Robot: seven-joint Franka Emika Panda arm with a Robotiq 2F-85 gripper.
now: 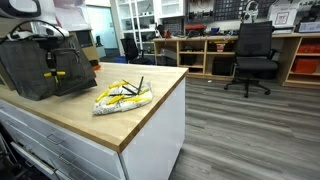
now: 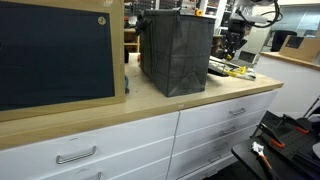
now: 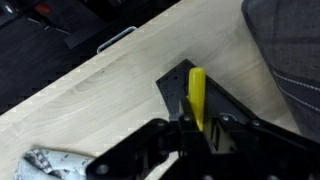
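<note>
The claw (image 3: pixel 195 132) sits with its jaws drawn together on the middle of the yellow handle of a yellow-and-black piece (image 3: pixel 197 90), which points away toward 12 o'clock and is up in the air over the pale wooden desk (image 3: pixel 110 110), clear of the top. A grey bag (image 3: pixel 290 50) stands at 2 o'clock, a crumpled white-and-yellow packet (image 3: pixel 45 165) lies at 8 o'clock, and a drawer handle (image 3: pixel 115 40) shows at 11 o'clock. I judge the taking-hold done and the lifting clear done too.
</note>
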